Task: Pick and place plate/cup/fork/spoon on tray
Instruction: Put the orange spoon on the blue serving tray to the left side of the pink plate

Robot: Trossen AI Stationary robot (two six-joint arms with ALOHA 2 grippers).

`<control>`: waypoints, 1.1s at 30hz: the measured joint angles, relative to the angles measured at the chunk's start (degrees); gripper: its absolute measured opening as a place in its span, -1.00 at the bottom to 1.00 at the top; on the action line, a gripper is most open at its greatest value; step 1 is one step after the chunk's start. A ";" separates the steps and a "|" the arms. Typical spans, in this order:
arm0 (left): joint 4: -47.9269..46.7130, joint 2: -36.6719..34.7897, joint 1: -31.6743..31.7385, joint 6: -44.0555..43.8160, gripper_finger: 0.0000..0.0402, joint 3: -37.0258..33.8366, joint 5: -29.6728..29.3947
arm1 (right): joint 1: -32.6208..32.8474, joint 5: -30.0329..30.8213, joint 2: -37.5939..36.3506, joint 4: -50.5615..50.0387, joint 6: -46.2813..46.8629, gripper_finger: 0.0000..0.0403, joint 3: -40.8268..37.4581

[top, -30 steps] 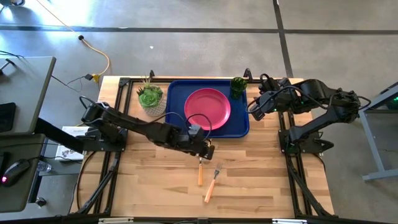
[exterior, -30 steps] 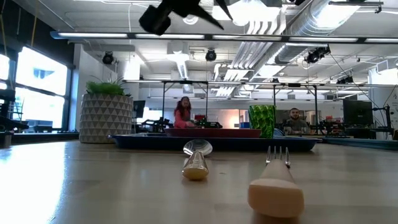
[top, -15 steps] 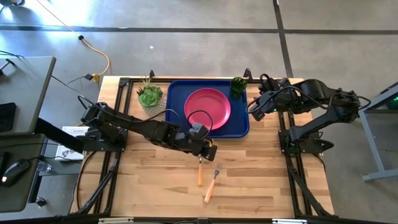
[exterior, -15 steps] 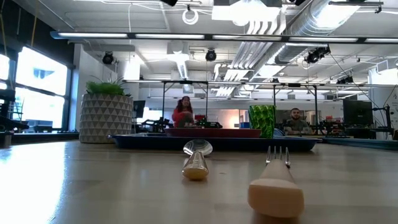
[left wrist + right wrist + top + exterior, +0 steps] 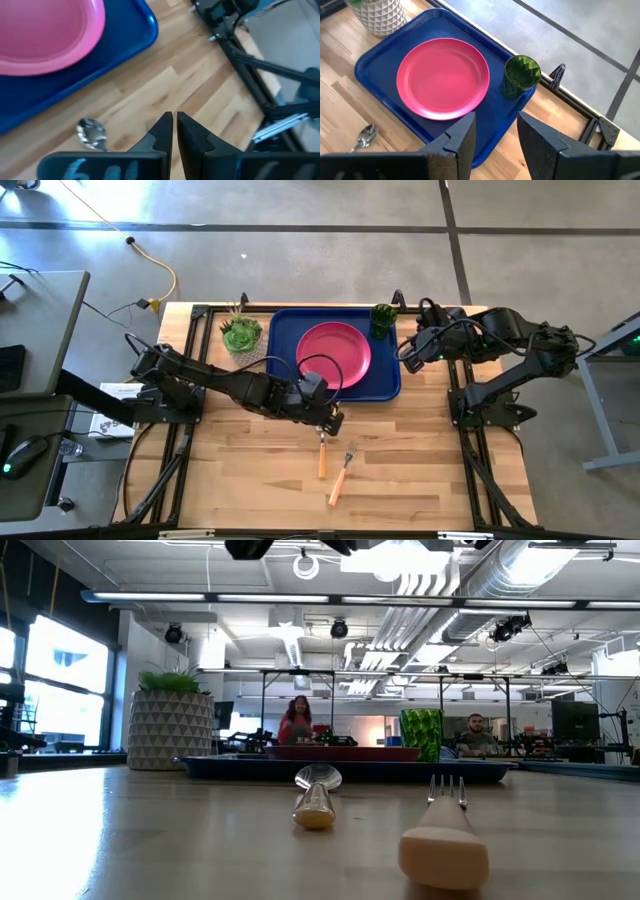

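The pink plate [image 5: 333, 355] lies in the middle of the blue tray [image 5: 285, 370], and the green cup [image 5: 383, 318] stands upright in the tray's far right corner. On the wood in front of the tray lie the spoon [image 5: 322, 455], its bowl [image 5: 91, 134] toward the tray, and to its right the fork [image 5: 340, 475]. My left gripper [image 5: 175, 116] hovers shut and empty above the spoon's bowl end [image 5: 336, 423]. My right gripper [image 5: 496, 120] hangs open and empty above the tray's right edge [image 5: 405, 358].
A white patterned pot with a succulent [image 5: 241, 338] stands off the tray's far left corner. Bare wood stretches left, right and in front of the cutlery. In the low view, people [image 5: 298, 720] sit in the room behind the table.
My left gripper has risen above the spoon and rolled a little; in the low view it has climbed almost out of the top of the picture. The spoon and fork lie where they were.
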 joint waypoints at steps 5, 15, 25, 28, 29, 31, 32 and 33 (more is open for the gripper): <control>-0.69 0.00 0.00 3.98 -0.93 0.00 1.33 | 0.00 -0.01 0.00 0.00 2.52 -0.32 0.00; -0.65 0.31 -0.39 9.52 -0.68 -0.02 2.22 | 0.00 -1.79 0.00 -0.07 6.75 -0.32 0.00; -0.63 4.18 -0.86 2.88 -0.38 -0.11 3.92 | 0.00 -3.71 1.13 -0.04 10.57 -0.32 0.00; -2.94 5.44 -1.49 1.26 -0.37 -0.13 5.29 | 0.00 -4.98 1.91 -0.09 10.79 -0.32 -0.01; -2.35 5.94 -1.70 0.31 -0.37 0.02 5.60 | 0.02 -5.14 2.18 0.00 10.98 -0.32 -0.02; -5.49 6.54 -2.34 -1.47 -0.37 -0.22 5.82 | 0.02 -5.17 2.76 -0.11 12.02 -0.32 -0.02; -5.41 7.16 -2.55 -2.36 -0.37 -0.26 5.77 | 0.02 -5.17 2.91 -0.03 12.32 -0.32 -0.02; -4.25 7.76 -2.92 -3.68 -0.37 -0.03 5.76 | 0.02 -5.17 3.06 -0.01 12.23 -0.32 -0.02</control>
